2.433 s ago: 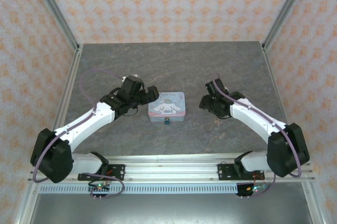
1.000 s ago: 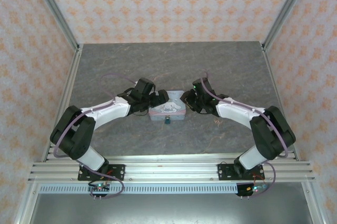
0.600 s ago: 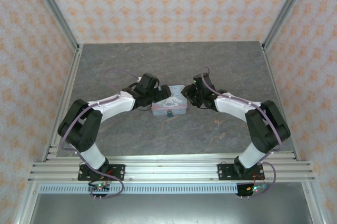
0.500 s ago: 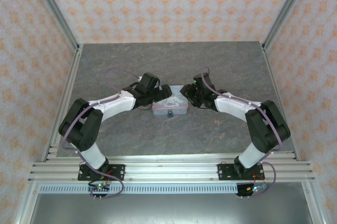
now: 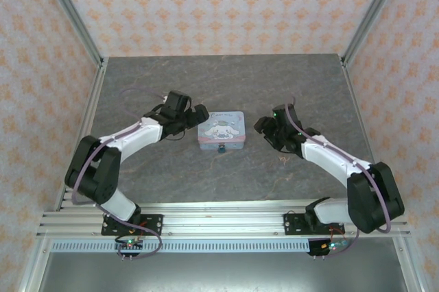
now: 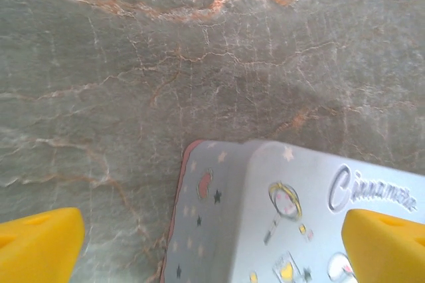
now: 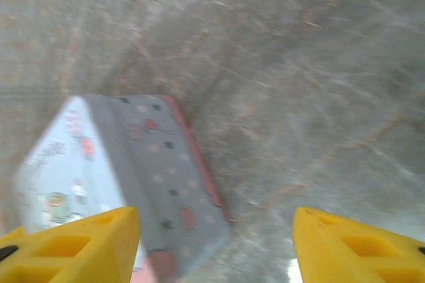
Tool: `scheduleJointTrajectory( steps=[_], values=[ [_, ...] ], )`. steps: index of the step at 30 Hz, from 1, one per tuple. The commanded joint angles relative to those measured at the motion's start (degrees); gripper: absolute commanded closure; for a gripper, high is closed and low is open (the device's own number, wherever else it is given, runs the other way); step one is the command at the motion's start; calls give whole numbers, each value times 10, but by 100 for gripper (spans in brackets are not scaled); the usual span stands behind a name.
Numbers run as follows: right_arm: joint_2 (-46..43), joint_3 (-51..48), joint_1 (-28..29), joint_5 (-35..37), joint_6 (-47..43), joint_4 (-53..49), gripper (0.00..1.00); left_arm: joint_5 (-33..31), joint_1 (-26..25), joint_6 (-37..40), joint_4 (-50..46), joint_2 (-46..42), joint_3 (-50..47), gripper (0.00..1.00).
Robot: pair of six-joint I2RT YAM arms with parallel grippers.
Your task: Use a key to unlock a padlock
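The tiny blue-teal padlock (image 5: 221, 148) hangs at the near front edge of the pastel cartoon-dog tin (image 5: 221, 129) in the middle of the table. The key (image 5: 282, 160) is a dark speck on the table right of the tin, just near side of the right arm. My left gripper (image 5: 196, 116) stands open just left of the tin, its yellow fingertips (image 6: 40, 246) wide apart with the tin's corner (image 6: 265, 216) below them. My right gripper (image 5: 263, 127) is open just right of the tin, holding nothing; the tin's side (image 7: 153, 177) lies by its left fingertip (image 7: 73, 243).
The grey marbled table (image 5: 219, 79) is fenced by metal posts and patterned walls at the back and both sides. The aluminium rail (image 5: 219, 220) with the arm bases runs along the near edge.
Both grippers were pressed against the tin's two sides and have drawn back from it. The right gripper's jaws have narrowed slightly. The tin sits slightly farther from the rail.
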Motion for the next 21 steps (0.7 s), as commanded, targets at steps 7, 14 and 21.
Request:
scheduleJointTrajectory(
  steps=[7,14,21],
  values=[
    [-30,-64,-38,67,-67,-95,38,21,-33,-7,-38,-99,-24,0],
    [-15,-68,-44,70,-91,-98,38,14,-73,-15,-34,-97,-8,0],
    [6,-67,-46,64,-107,-101,38,13,-89,-21,-23,-85,-7,0]
  ],
)
